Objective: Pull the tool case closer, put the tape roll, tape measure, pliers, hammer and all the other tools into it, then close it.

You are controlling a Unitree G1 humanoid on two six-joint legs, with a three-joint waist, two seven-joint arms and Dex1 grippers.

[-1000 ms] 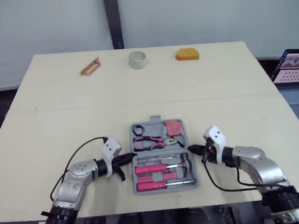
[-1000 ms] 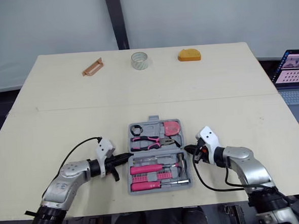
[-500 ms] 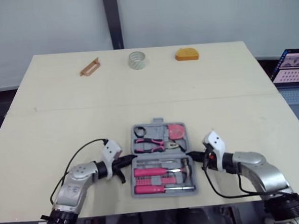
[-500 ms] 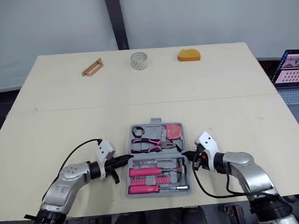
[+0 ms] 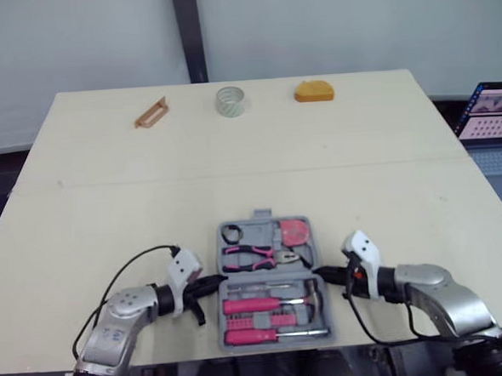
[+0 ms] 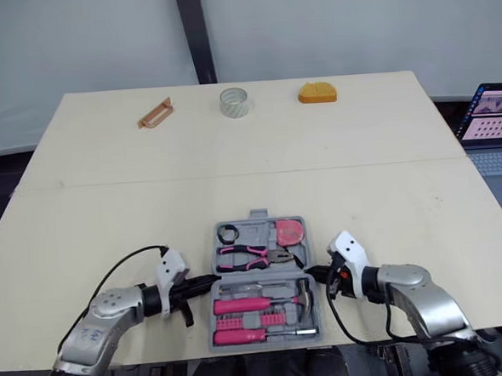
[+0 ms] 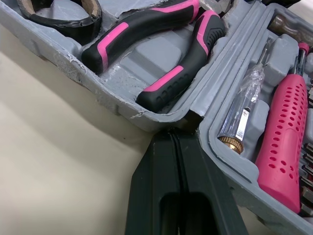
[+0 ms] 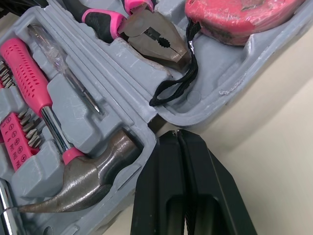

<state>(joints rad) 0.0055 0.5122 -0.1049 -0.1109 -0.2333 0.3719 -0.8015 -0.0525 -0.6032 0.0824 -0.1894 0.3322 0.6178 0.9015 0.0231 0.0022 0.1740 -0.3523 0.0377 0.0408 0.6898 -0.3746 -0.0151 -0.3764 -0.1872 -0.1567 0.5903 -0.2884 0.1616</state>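
The grey tool case (image 5: 258, 215) lies open near the table's front edge. Its far half holds a black tape roll (image 5: 231, 234), pink-handled pliers (image 5: 253, 257) and a pink tape measure (image 5: 295, 232). The near half holds a hammer (image 5: 309, 293) and pink screwdrivers (image 5: 251, 305). My left gripper (image 5: 212, 281) is shut, its tip pressed into the hinge notch on the case's left side (image 7: 173, 134). My right gripper (image 5: 318, 273) is shut too, its tip against the hinge notch on the right side (image 8: 177, 133), beside the hammer (image 8: 83, 181).
Along the far edge of the table lie a tan bracket (image 5: 151, 113), a clear tape roll (image 5: 229, 101) and an orange object (image 5: 313, 90). A laptop (image 5: 492, 114) stands off the table's right side. The case's near side sits close to the front edge.
The case has slid toward the table's front edge, and both grippers have come back with it, still at its two sides.
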